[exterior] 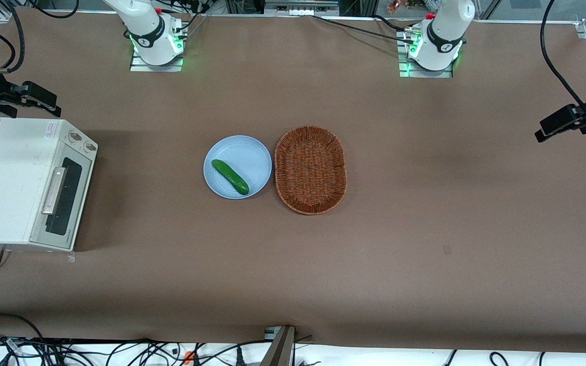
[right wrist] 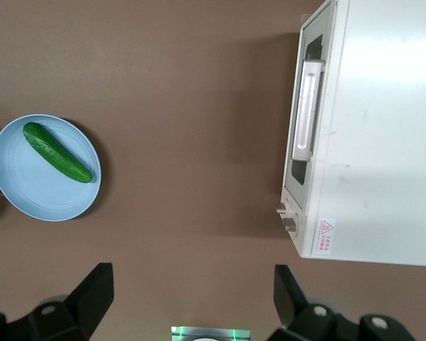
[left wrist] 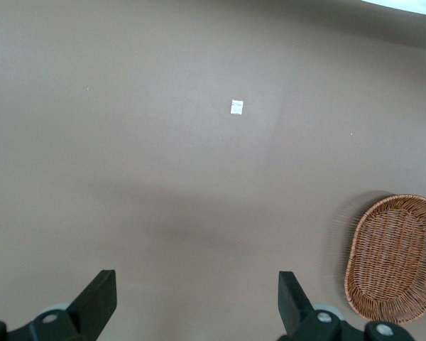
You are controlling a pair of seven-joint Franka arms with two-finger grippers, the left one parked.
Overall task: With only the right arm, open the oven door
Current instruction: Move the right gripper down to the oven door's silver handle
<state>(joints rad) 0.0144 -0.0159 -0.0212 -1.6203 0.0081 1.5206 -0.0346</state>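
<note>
The gripper (right wrist: 188, 295) hangs high with its fingers spread, nothing between them. Bare brown table (exterior: 145, 168) lies in front of the shut oven door (exterior: 62, 195) and its handle (exterior: 54, 190). The plate (exterior: 252, 152) with cucumber (exterior: 230, 176) and the basket (exterior: 311, 169) stand side by side.

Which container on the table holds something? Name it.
The light blue plate holds a cucumber; the wicker basket beside it holds nothing. The gripper, open, hangs high above the table, beside the closed oven.
</note>
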